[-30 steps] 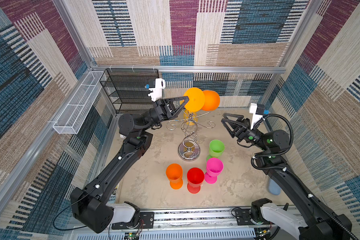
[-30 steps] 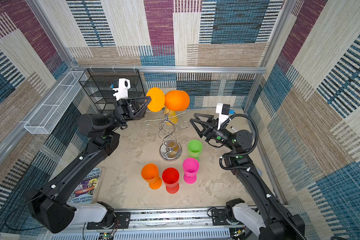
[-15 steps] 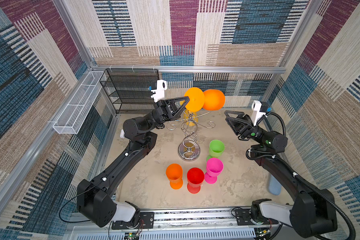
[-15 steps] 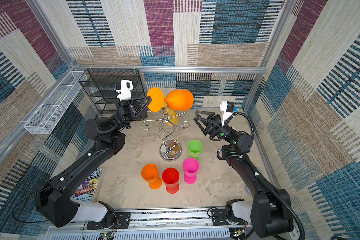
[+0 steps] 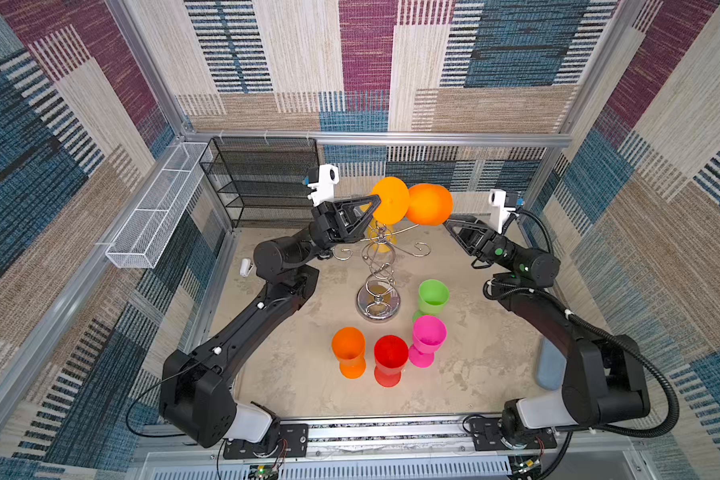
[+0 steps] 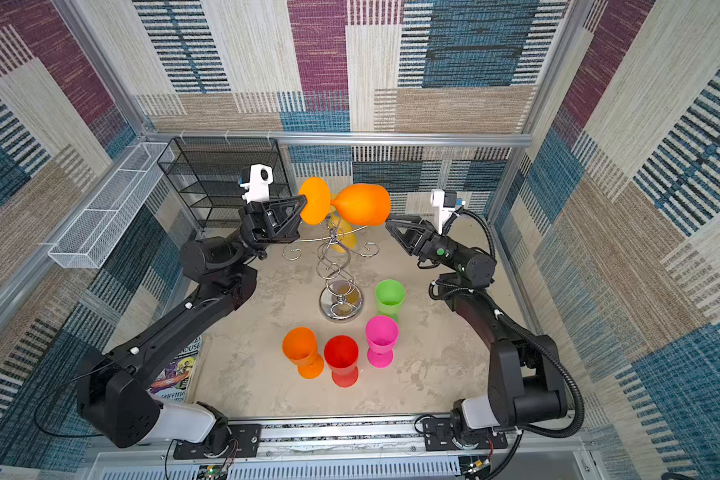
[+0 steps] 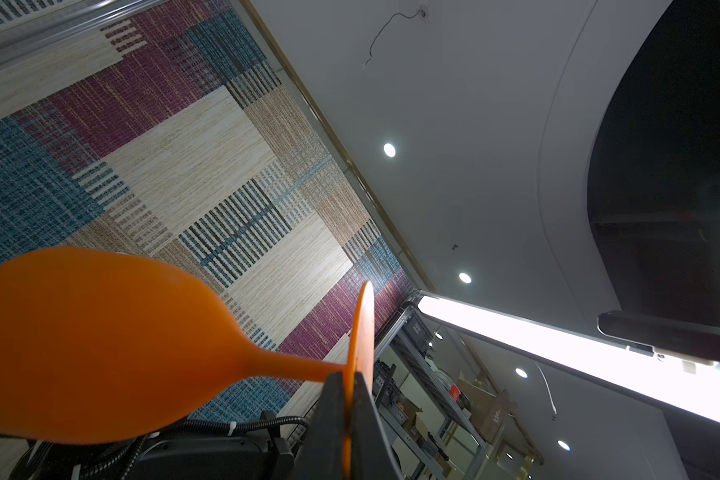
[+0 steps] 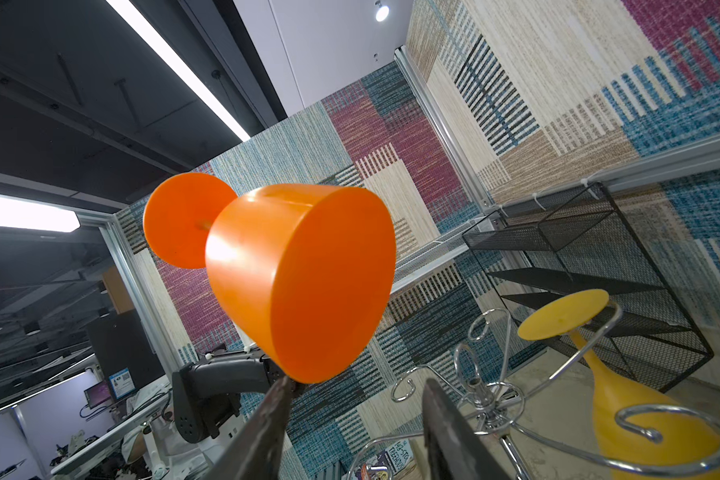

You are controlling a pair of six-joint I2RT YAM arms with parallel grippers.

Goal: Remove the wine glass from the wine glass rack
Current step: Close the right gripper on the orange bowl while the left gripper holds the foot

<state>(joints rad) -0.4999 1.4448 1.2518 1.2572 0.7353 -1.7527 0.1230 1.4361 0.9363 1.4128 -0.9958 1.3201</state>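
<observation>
An orange wine glass lies on its side in the air above the chrome wine glass rack, apart from its curled arms. My left gripper is shut on the edge of the glass's foot disc, and the bowl points away to the right. My right gripper stands open just under the bowl's rim; nothing is between its fingers. A yellow wine glass hangs upside down on the rack.
Orange, red, pink and green cups stand in front of the rack. A black mesh shelf unit fills the back left corner, with a white mesh basket on the left wall. A magazine lies front left.
The orange glass has turned a little, its bowl swinging to the right. My right gripper has drawn in close under the bowl's rim.
</observation>
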